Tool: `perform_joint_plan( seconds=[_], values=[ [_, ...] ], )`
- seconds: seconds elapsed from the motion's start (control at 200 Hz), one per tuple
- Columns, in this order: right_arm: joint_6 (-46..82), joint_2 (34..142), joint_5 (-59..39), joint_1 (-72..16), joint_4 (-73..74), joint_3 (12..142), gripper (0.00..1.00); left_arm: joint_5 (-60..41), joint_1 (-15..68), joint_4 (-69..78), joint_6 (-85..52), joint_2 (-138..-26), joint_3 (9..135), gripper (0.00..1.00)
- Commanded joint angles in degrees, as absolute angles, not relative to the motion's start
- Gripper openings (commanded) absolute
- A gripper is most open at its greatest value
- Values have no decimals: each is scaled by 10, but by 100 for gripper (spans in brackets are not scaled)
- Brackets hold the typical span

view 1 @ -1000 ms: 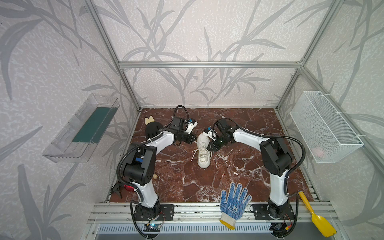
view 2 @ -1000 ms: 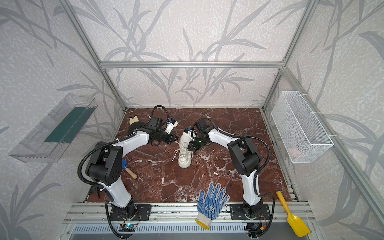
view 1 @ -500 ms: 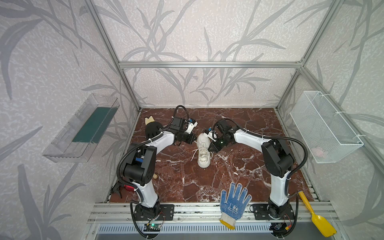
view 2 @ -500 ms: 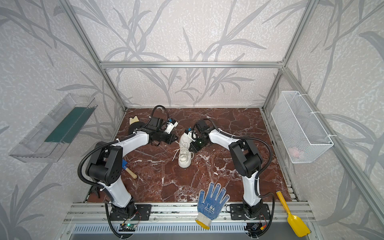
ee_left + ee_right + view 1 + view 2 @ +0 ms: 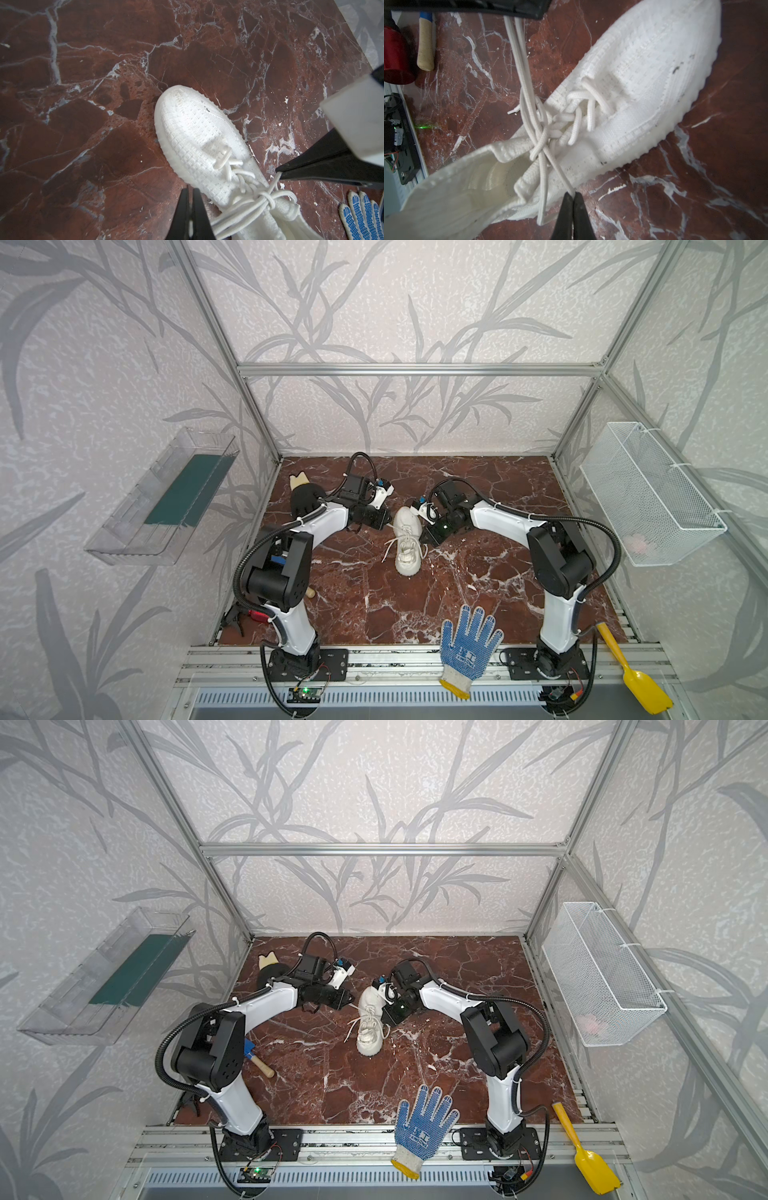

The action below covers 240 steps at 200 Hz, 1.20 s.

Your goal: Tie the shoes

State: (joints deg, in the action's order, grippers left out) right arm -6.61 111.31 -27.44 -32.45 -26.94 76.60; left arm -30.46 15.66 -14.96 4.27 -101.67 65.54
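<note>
— Two grippers at the sneaker (image 5: 406, 540); anything different from a second ago?
— Little. The right gripper (image 5: 572, 199) has pinched together on a lace strand (image 5: 560, 172); the shoe hasn't shifted.
— Room around it?
— Open marble floor (image 5: 374, 605) toward the near rail, where the blue glove (image 5: 468, 645) lies well apart. Mid-floor, toe away from that rail.
— And the left gripper (image 5: 190, 194)?
— Jaws together beside the shoe; laces (image 5: 249, 209) run toward it, probably held, though the contact is hidden.
</note>
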Motion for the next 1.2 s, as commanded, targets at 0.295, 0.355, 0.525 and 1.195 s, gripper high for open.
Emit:
perform_joint_plan(
  seconds=[0.295, 0.355, 0.525, 1.195],
  values=[
    [-52, 1071, -237, -314, -303, 723, 0, -271, 127, -168, 38, -999, 658, 0],
    [-51, 1069, -236, -312, -303, 720, 0, -272, 125, -168, 37, -997, 656, 0],
    [-54, 1070, -221, -311, -311, 718, 0, -272, 122, -168, 36, -999, 655, 0],
    [-42, 1111, -334, -311, -329, 803, 21, -336, 154, -126, -1, -1003, 645, 18]
  ],
)
